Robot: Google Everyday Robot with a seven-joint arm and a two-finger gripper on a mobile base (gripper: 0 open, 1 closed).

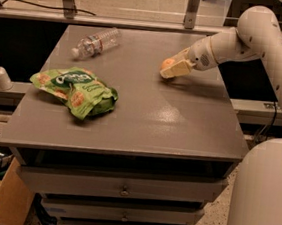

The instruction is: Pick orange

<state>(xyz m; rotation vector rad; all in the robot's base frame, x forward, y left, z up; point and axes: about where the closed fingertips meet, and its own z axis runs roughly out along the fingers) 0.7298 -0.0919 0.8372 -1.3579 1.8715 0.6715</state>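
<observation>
We are at the grasping step. The gripper (176, 68) is at the far right part of the grey tabletop (179, 128), right at the orange (166, 63), and it covers the near side of the fruit. We cannot tell if it is closed on it. The next move, we think, calls for a firm closing and then a straight lift. The orange is small, round and smooth, so it can roll. To the left lie a crinkled green snack bag (78, 90) and, farther away, a clear plastic water bottle (95, 42).

Orange-skinned orange (167, 63) — end effector (165, 70) beside, seemingly cream
</observation>
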